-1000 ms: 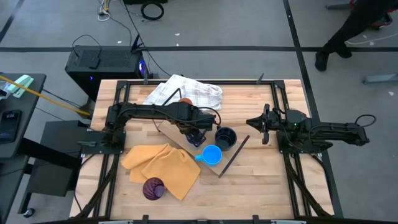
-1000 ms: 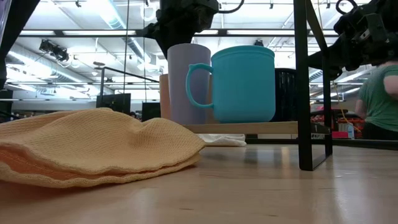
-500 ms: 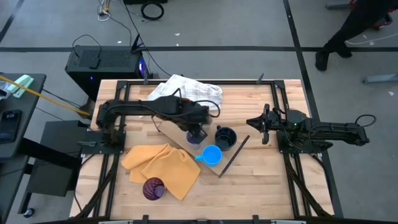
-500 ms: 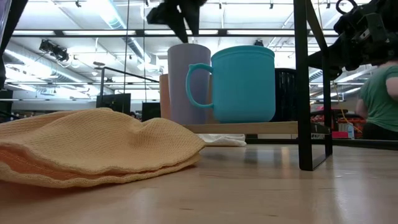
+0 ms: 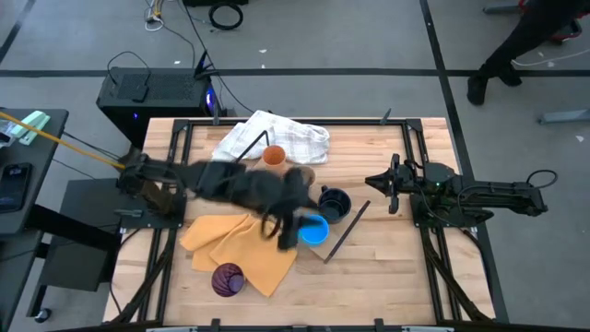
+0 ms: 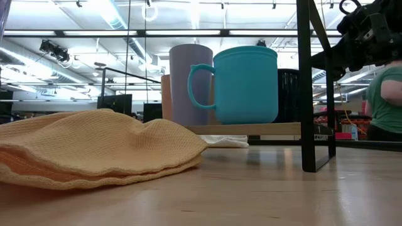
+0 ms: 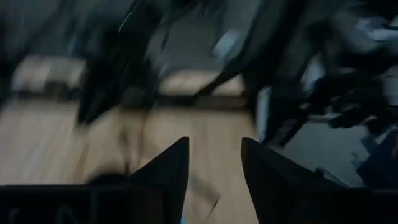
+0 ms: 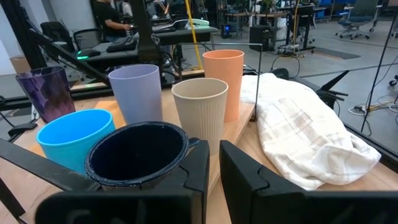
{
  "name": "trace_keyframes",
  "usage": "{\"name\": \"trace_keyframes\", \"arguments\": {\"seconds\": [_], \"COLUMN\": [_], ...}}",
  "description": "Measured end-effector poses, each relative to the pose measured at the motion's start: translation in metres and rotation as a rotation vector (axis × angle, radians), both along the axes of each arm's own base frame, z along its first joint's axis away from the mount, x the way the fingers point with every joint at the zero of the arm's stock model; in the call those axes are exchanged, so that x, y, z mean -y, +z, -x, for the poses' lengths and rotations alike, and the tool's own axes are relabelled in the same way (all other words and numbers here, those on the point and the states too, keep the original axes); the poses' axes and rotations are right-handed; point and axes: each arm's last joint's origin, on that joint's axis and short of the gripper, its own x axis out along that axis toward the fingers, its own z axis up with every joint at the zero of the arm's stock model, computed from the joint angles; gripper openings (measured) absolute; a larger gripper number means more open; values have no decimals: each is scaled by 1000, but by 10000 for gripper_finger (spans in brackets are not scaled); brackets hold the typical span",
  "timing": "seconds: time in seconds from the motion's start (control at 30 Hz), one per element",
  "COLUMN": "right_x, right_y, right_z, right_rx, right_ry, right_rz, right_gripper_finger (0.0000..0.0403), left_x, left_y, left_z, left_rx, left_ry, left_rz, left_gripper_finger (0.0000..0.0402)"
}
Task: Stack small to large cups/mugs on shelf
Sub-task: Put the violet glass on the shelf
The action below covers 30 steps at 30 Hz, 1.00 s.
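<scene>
- A light wooden table (image 5: 387,277) stands on a grey floor, with a black case behind it and a person at the far right of the low view.
- The shelf (image 6: 251,129), a wooden board on a black wire frame, sits mid-table. On it the orange cup (image 8: 222,81), tan cup (image 8: 199,112), lavender cup (image 8: 136,93), dark navy mug (image 8: 137,155) and blue mug (image 8: 74,140) stand upright, close together.
- The purple cup (image 5: 228,278) stands apart near the front edge, beside the yellow cloth (image 5: 241,247).
- A white checked cloth (image 5: 277,136) lies at the back edge, just behind the orange cup.
- The left gripper (image 7: 214,168) shows blurred over the cloth and blue mug in the high view; its fingers stand parted with nothing between them.
- The right gripper (image 8: 213,165) waits at the right side, pointed at the cups, fingers nearly together and holding nothing.
- Bare wood lies open along the front right and between the shelf and the right arm.
</scene>
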Motion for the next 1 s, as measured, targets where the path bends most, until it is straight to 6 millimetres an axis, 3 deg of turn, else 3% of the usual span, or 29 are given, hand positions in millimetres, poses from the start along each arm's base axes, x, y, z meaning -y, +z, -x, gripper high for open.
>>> {"name": "trace_keyframes", "arguments": {"seconds": [0.17, 0.37, 0.57, 0.67, 0.8, 1.0], "right_x": [0, 0, 0, 0, 0, 0], "right_y": [0, 0, 0, 0, 0, 0], "right_z": [0, 0, 0, 0, 0, 0], "right_rx": [-2, -2, -4, -3, -3, -3], "right_ry": [0, 0, 0, 0, 0, 0], "right_rz": [0, 0, 0, 0, 0, 0], "right_gripper_finger": [45, 45, 45, 45, 45, 45], "left_x": [32, 47, 64, 62, 54, 41], "left_y": [15, 5, -35, -57, -65, -87], "left_z": [3, -9, -25, -23, -3, 48], "left_rx": [195, 260, 515, 526, 493, 426], "left_ry": [2, 38, 15, 27, 70, 211], "left_rz": [-103, -73, 60, 110, 127, 137], "left_gripper_finger": [127, 101, 94, 96, 98, 90]}}
